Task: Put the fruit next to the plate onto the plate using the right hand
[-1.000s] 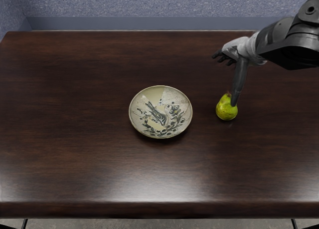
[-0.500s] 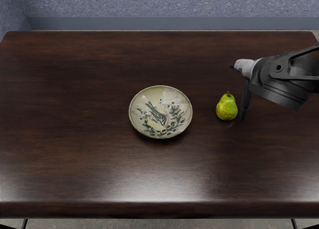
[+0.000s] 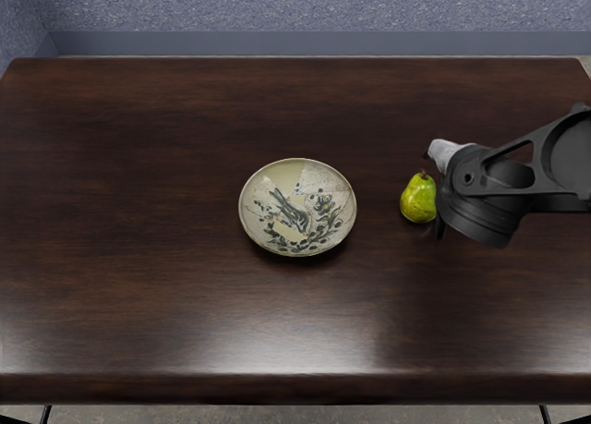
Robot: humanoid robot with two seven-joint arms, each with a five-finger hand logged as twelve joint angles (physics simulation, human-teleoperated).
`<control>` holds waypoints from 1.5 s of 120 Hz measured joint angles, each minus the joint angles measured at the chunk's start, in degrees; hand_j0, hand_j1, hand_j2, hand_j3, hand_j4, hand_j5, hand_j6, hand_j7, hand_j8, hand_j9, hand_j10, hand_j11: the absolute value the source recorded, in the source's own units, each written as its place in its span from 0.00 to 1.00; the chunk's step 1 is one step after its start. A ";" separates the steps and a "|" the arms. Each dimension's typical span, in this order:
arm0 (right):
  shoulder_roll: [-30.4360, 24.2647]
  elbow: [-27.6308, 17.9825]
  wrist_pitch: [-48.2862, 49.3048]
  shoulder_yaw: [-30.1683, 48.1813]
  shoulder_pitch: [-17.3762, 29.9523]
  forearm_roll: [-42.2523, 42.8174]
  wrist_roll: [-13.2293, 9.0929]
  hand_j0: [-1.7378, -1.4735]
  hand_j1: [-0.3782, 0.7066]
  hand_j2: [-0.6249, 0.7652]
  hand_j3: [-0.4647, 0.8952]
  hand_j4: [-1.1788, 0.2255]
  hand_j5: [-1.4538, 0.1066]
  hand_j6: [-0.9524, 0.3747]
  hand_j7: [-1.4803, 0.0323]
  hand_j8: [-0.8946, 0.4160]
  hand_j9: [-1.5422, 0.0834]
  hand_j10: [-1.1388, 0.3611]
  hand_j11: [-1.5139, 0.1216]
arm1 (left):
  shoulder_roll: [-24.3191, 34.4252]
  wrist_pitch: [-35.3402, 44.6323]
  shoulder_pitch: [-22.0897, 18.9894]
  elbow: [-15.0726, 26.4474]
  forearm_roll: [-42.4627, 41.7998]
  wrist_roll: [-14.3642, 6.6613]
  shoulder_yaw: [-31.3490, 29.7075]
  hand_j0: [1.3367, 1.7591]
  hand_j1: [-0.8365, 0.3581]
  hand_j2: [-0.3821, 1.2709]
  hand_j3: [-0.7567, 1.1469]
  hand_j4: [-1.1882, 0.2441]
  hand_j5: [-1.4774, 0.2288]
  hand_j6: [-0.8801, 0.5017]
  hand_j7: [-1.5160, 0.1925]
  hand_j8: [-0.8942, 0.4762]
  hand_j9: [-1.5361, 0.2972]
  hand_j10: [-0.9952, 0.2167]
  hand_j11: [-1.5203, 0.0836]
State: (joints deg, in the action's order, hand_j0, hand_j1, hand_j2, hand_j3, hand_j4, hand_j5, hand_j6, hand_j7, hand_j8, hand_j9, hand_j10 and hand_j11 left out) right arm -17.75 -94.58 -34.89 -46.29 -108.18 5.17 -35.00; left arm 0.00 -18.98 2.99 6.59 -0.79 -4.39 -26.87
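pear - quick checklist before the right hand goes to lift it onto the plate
1. Pear upright on the table, right of the plate and apart from it: ok.
2. Plate holds nothing: ok.
3. Right hand close beside the pear, on its right: ok.
4. Hold on the pear: cannot tell, the arm hides it.
5. Nothing lies between pear and plate: ok.

Right robot hand [image 3: 442, 152] mostly behind forearm [image 3: 482, 205]

My only view comes from my head. I look down at a slant over the table [image 3: 138, 304], from its near edge toward the back wall [image 3: 277, 4]. It is far enough off to take in nearly all the tabletop, with the plate [image 3: 257, 191] near mid-frame.
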 joint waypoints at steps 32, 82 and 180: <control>1.19 2.42 -0.10 -0.73 1.42 0.00 0.00 0.30 0.19 0.43 0.34 0.73 0.81 0.60 0.85 0.57 0.83 0.66 0.81 | 0.00 0.00 0.61 -0.05 0.00 0.00 -0.03 0.76 0.99 0.23 0.40 0.83 0.87 0.64 0.89 0.65 0.84 0.82 0.95; 3.25 7.12 -0.11 -0.72 3.92 -0.15 0.00 0.30 0.19 0.43 0.34 0.73 0.81 0.61 0.85 0.57 0.83 0.66 0.81 | 0.00 0.00 0.70 0.00 0.00 0.00 -0.02 0.76 0.99 0.23 0.40 0.83 0.87 0.64 0.89 0.65 0.84 0.82 0.95; 8.98 13.36 -0.11 -0.21 7.88 -0.30 0.00 0.30 0.17 0.43 0.34 0.74 0.82 0.62 0.86 0.58 0.84 0.67 0.82 | 0.00 0.00 0.62 0.00 0.00 0.00 0.06 0.76 0.99 0.23 0.40 0.83 0.87 0.64 0.89 0.65 0.84 0.82 0.95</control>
State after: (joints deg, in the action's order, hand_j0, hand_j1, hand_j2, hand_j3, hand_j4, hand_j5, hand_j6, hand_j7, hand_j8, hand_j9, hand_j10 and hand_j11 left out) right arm -8.77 -81.22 -35.00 -46.50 -100.31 4.88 -35.00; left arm 0.00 -18.98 3.60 6.59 -0.79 -4.39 -26.80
